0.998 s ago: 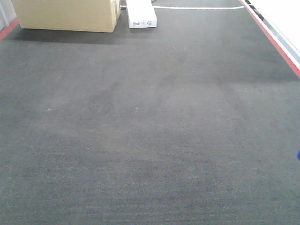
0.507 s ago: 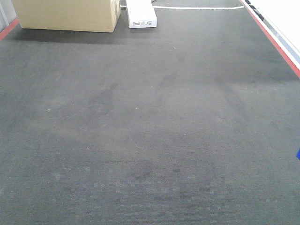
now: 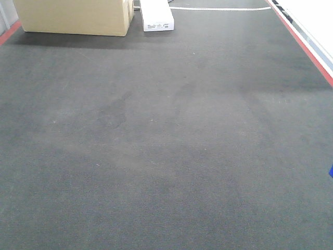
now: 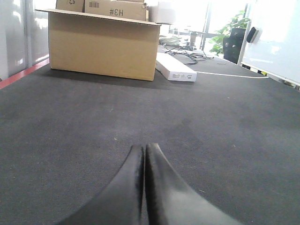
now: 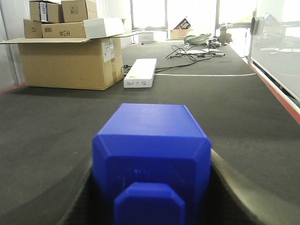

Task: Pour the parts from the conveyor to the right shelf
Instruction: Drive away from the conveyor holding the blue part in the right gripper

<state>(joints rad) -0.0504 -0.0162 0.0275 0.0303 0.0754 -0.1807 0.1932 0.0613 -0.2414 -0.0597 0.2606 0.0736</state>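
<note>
The conveyor is a wide dark grey belt with a red strip along its right edge. In the right wrist view, my right gripper is shut on a bright blue part, a block with its stud facing the camera, held well above the belt. A blue sliver shows at the right edge of the front view. My left gripper is shut with nothing in it, low over the belt. The right shelf is out of view.
A large open cardboard box stands at the belt's far left, with smaller boxes stacked in it. Beside it lies a flat white box. A white cable crosses the far end. Loose cables lie beyond.
</note>
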